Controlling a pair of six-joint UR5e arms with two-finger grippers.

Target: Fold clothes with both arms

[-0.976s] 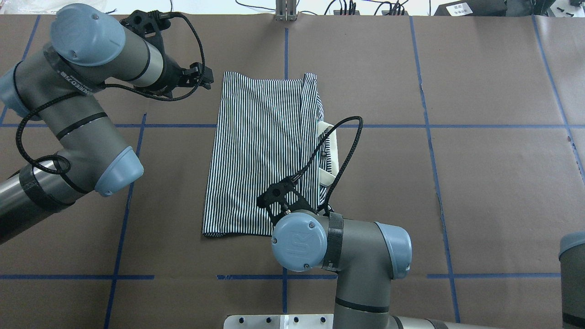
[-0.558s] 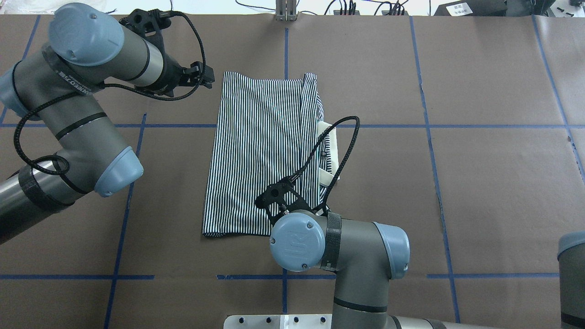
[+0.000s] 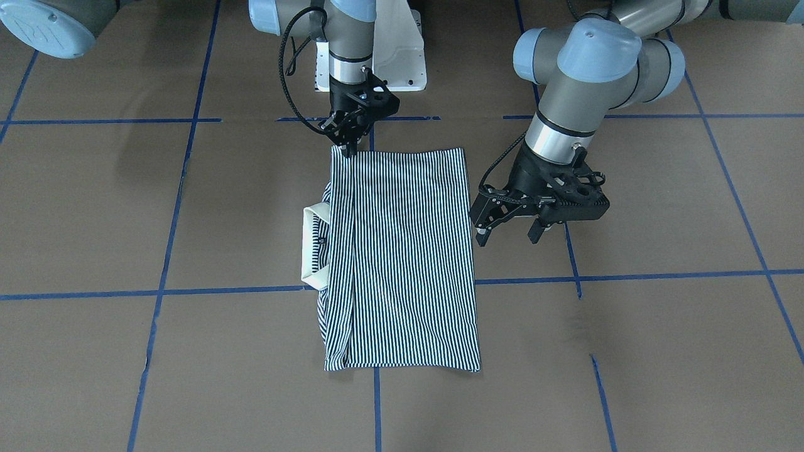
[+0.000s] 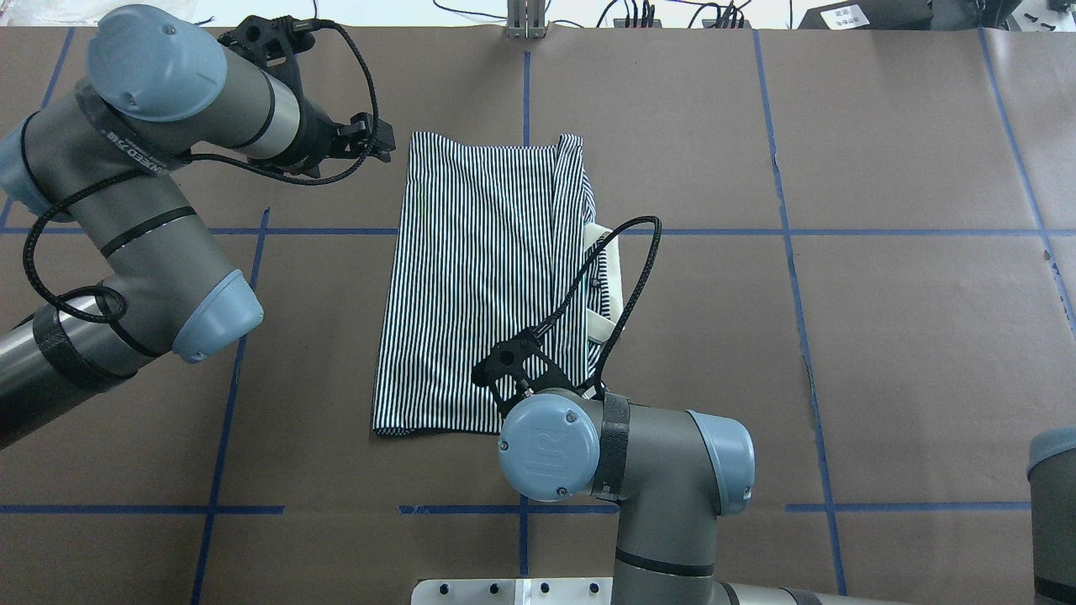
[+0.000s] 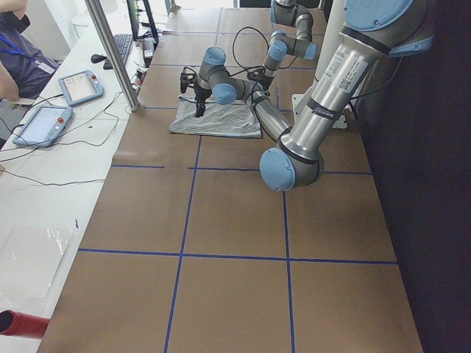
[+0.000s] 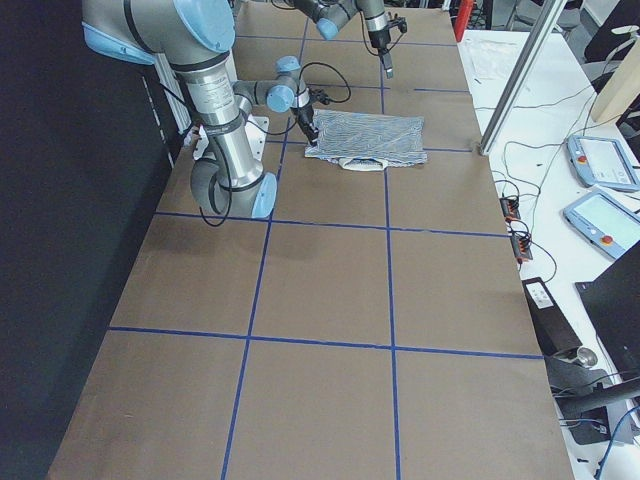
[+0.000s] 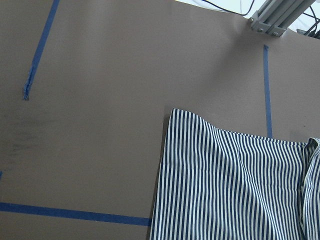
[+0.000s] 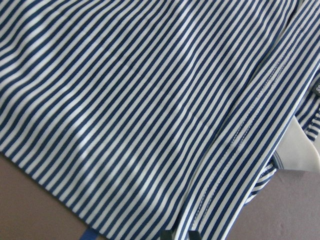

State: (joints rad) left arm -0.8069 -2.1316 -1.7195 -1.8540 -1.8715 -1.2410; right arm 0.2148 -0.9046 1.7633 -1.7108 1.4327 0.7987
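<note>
Shirt lies folded, centre of the counter, unmoved; right hand has just closed narrow above its upper-left corner, left hand hangs wide off the right edge. Next fold hasn't started.

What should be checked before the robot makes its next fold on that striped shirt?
1. Right tool holding the polo shirt: not ok, it looks shut just above the corner nearest the robot.
2. Left tool holding the shirt: not ok, it is open and off the fabric, beside the shirt.
3. Shirt lying flat: ok, it is a smooth narrow rectangle on the table.
4. White collar tucked in: not ok, it pokes out past one long edge.
5. Right arm's black cable clear of the cloth: cannot tell, it loops above the collar.
</note>
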